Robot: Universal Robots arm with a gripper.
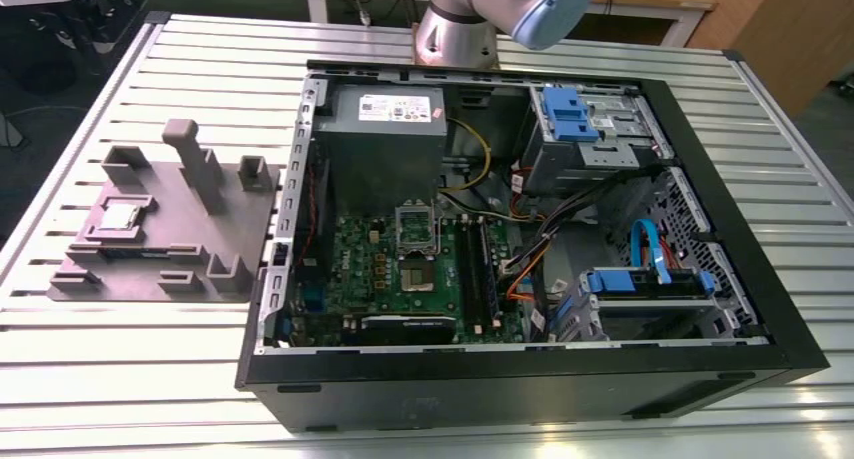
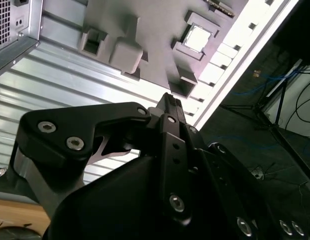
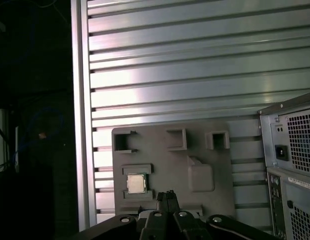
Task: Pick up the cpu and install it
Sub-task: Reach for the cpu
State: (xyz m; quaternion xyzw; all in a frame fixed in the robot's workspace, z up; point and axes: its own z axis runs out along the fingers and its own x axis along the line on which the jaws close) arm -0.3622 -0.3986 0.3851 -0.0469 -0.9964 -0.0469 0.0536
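Flatly, the silvery cpu (image 3: 136, 183) lies in the grey moulded plate (image 3: 195, 160); black tool (image 3: 167, 195) closed, empty.

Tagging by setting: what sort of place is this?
Likely a robotics lab bench for PC assembly: an open computer case on a slatted aluminium table, a grey fixture plate holding the cpu.

I see an open PC case (image 1: 534, 371) on the slatted table (image 1: 120, 379), a grey plate (image 1: 180, 234) just beside it on the exterior view's left
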